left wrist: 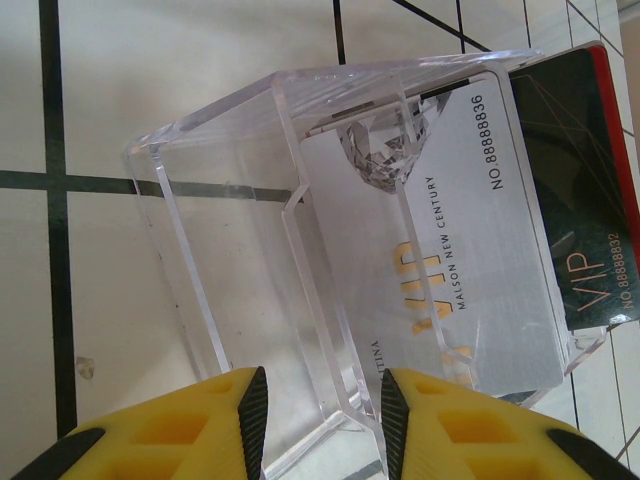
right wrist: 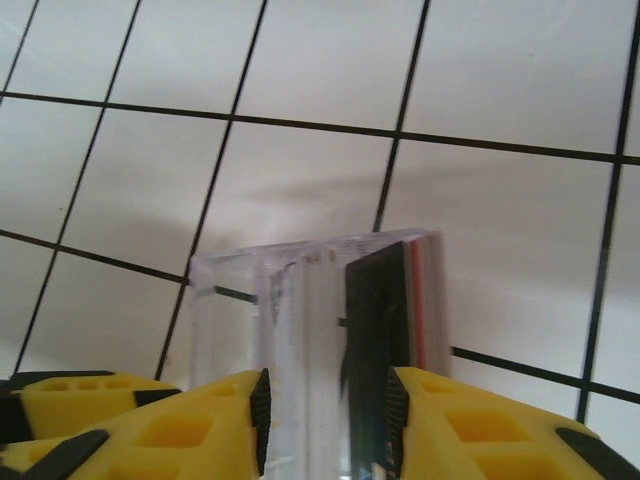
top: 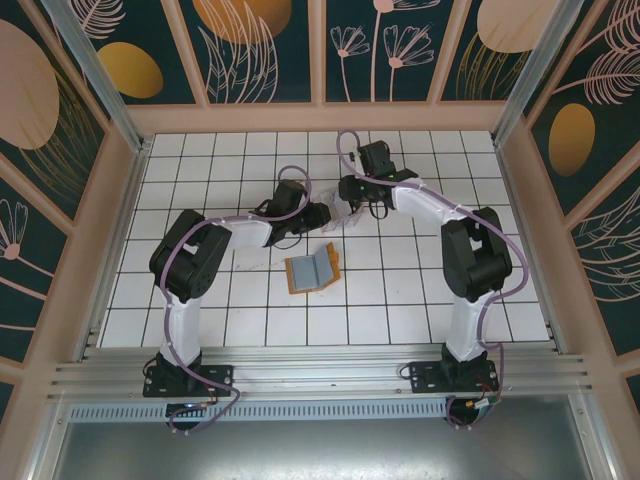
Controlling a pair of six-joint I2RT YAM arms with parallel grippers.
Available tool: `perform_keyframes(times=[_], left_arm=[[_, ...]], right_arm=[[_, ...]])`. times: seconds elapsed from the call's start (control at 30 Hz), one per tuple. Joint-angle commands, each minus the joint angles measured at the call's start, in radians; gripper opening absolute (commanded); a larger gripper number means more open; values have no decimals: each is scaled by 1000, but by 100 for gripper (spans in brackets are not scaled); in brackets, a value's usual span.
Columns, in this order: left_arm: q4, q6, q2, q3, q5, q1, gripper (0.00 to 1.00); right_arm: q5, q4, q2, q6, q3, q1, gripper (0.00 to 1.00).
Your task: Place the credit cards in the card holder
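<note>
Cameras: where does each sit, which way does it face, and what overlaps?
Top external: above and behind the bases, looking down on the tiled table; left arm and right arm whole, open card holder between them.
Left wrist: on the left arm, facing the clear case holding a silver card and a dark card; left gripper at the bottom edge.
Right wrist: on the right arm, facing the case end-on; right gripper at the bottom edge.
Shared: both wrist views show the case and dark card.
</note>
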Motion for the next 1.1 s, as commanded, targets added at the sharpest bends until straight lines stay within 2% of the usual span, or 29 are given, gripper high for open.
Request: perform_keyframes(times=[0.0, 0.57, 0.73, 0.93, 1.07], left_arm=[[-22, -4, 25, 14, 2, -2, 38], [-8, -10, 32, 3, 7, -2, 38], [-7, -10, 31, 3, 8, -2, 38], [0, -13, 28, -6, 9, -2, 38], [5, -15, 29, -8, 11, -2, 38]], right_arm=[[52, -54, 12, -39, 57, 32, 43], [217, -89, 129, -74, 95, 77, 43], [335, -117, 166, -96, 129, 129, 44], [393, -104, 154, -95, 95, 137, 37], [415, -81, 138, -93, 63, 140, 29]])
